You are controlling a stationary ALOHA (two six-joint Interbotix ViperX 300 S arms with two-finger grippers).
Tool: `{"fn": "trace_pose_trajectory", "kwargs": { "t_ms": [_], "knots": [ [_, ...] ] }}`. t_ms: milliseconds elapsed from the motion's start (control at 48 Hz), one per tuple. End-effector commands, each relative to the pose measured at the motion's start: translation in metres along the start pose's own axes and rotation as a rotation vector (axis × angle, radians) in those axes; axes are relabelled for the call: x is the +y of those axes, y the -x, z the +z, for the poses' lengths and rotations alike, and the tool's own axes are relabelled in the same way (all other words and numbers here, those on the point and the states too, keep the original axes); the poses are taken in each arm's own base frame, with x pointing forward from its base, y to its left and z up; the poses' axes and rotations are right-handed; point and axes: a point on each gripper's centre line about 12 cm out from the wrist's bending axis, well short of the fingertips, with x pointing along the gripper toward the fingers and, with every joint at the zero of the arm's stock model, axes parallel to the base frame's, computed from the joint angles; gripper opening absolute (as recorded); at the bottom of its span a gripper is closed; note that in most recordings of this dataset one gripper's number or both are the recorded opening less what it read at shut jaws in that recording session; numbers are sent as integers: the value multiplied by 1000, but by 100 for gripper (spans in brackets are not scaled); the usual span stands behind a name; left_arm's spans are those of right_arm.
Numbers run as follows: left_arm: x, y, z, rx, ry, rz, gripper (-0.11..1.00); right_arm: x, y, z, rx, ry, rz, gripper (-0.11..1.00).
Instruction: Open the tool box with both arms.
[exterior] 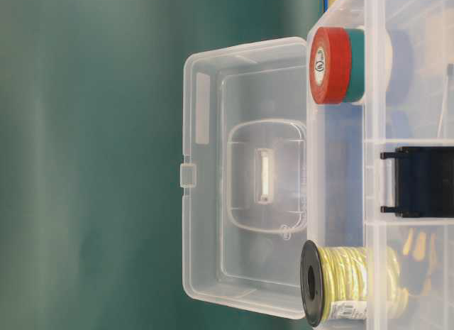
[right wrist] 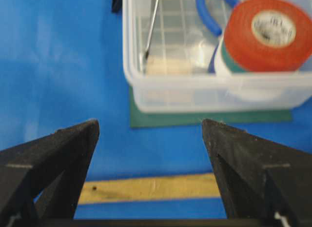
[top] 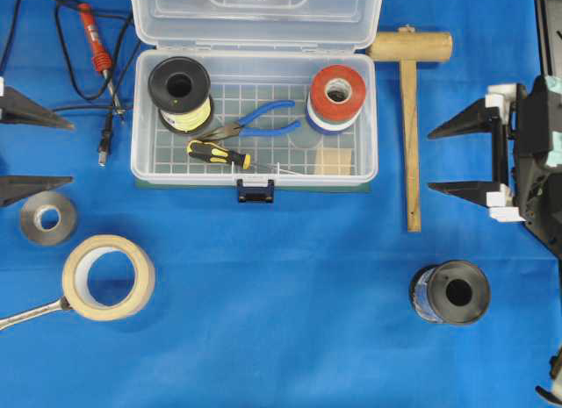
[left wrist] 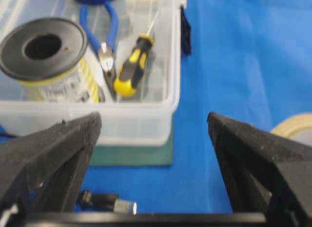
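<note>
Tool box [top: 255, 118] lid up — green mat [left wrist: 131, 154] beneath in overhead and wrist views — both end effectors apart.

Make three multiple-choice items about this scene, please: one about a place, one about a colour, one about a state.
1. Where does the wooden mallet lie?
A. inside the tool box
B. on the blue cloth, on the overhead view's right of the tool box
C. on the beige tape ring

2. What colour are the handles of the pliers in the tool box?
A. blue
B. red
C. green

3. How is the lid of the tool box?
A. shut and latched
B. taken off and lying on the cloth
C. swung open and back

Answers:
1 B: the mallet rests on the cloth beside the box's wall.
2 A: the overhead view shows blue handles.
3 C: the lid stands back from the box and the contents lie uncovered.
</note>
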Motion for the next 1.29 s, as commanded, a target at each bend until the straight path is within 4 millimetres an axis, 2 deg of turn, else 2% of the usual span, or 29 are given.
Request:
{"fn": "trace_pose_trajectory", "kwargs": {
  "t_ms": [0,146,1271],
  "knots": [
    [0,2,6,-37,4,1,87,0,0,0,-36,-28,3,85],
    [0,3,6,-41,4,1,87,-2,-1,-7,-54,-39,-2,85],
    [0,2,5,-37,4,1,87,-2,0,-6,-57,-38,-3,84]
  ]
}}
